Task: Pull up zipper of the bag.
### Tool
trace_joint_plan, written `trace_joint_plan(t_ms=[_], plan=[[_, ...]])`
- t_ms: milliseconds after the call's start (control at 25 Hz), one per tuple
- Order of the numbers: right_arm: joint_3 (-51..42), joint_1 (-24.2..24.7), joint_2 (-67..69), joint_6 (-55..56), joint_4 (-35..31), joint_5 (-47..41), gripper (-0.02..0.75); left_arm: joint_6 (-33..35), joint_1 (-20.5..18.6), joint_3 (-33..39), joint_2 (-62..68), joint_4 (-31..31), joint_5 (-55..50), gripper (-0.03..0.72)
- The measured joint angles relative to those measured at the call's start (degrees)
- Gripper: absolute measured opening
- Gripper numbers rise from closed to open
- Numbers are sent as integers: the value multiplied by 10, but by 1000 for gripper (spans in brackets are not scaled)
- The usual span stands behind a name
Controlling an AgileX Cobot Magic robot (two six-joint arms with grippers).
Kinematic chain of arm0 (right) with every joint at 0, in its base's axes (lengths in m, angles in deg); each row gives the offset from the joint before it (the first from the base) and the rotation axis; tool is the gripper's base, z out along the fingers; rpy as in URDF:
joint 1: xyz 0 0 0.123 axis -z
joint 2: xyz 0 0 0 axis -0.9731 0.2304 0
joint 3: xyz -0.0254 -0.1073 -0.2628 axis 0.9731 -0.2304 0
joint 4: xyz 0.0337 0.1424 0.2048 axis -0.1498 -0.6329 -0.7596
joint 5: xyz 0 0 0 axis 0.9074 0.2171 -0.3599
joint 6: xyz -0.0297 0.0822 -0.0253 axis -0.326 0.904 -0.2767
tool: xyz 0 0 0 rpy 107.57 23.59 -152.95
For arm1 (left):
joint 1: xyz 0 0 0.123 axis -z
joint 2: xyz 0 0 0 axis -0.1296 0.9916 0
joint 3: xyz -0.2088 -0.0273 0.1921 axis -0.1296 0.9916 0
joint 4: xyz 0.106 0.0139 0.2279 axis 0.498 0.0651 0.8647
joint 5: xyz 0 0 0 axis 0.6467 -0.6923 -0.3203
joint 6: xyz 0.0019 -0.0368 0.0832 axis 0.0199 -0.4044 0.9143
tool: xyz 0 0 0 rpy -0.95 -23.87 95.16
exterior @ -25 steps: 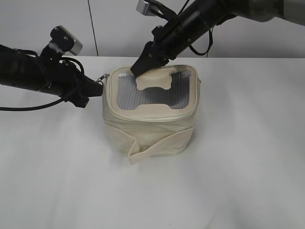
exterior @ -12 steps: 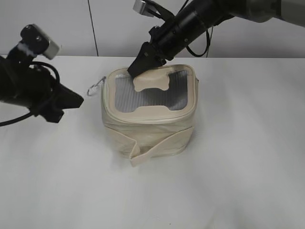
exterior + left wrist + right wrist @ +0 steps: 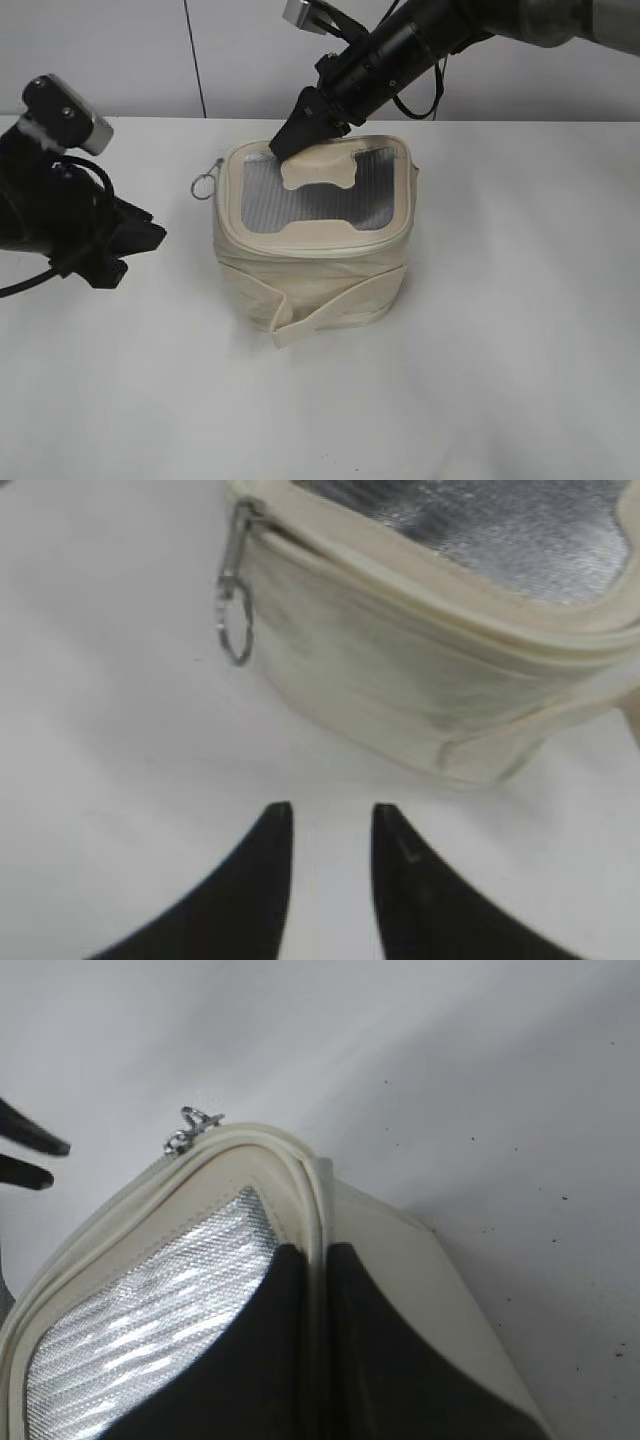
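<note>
The cream bag (image 3: pixel 312 255) stands mid-table with its grey mesh lid up. Its zipper runs round the lid rim, and the silver ring pull (image 3: pixel 205 184) hangs free at the lid's left corner. My left gripper (image 3: pixel 152 236) is open and empty, off to the left of the bag and low over the table. In the left wrist view my open fingers (image 3: pixel 331 816) point at the bag's side (image 3: pixel 400 680), with the pull (image 3: pixel 235 630) hanging ahead. My right gripper (image 3: pixel 290 140) is shut on the lid's rear rim (image 3: pixel 318 1210). The pull (image 3: pixel 190 1130) also shows in the right wrist view.
The bag's cream strap (image 3: pixel 330 310) wraps its front, with a loose end sticking out at the lower left. A cream handle patch (image 3: pixel 322 172) lies on the mesh lid. White table (image 3: pixel 500 350) all around, with a white wall behind.
My left gripper has let go of the ring pull and drawn back to the left and down, away from the bag. The pull now hangs free. My right gripper has stayed clamped on the rim.
</note>
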Motion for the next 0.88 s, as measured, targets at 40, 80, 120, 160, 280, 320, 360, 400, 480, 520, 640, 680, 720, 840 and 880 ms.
trace_joint_plan(t_ms=[40, 80, 120, 160, 280, 320, 360, 400, 480, 520, 640, 680, 720, 840, 880], plan=[[0, 0, 0, 0, 0, 0, 48, 24, 0, -1, 1, -15, 16, 212], [0, 0, 0, 0, 0, 0, 48, 49, 0, -3, 5, -28, 27, 311], [0, 0, 0, 0, 0, 0, 48, 66, 0, -9, 14, -38, 33, 392], [0, 0, 0, 0, 0, 0, 48, 76, 0, -18, 26, -51, 35, 471], [0, 0, 0, 0, 0, 0, 48, 90, 0, -59, 72, -74, 29, 559], [0, 0, 0, 0, 0, 0, 48, 92, 0, -76, 89, -77, 27, 564], [0, 0, 0, 0, 0, 0, 48, 93, 0, -91, 103, -79, 27, 567], [0, 0, 0, 0, 0, 0, 48, 94, 0, -107, 119, -79, 27, 569], [0, 0, 0, 0, 1, 0, 48, 96, 0, -134, 145, -78, 22, 570], [0, 0, 0, 0, 1, 0, 48, 95, 0, -146, 154, -77, 18, 567], [0, 0, 0, 0, 2, 2, 48, 96, 0, -173, 177, -67, 12, 536], [0, 1, 0, 1, 2, 3, 48, 97, -1, -182, 182, -61, 10, 522], [0, 1, 0, 1, 3, 5, 48, 98, -1, -192, 188, -52, 6, 505], [0, 2, 0, 2, 7, 9, 48, 100, -1, -219, 210, -25, -11, 446], [0, 2, 0, 3, 8, 10, 48, 100, -1, -229, 219, -19, -13, 420]])
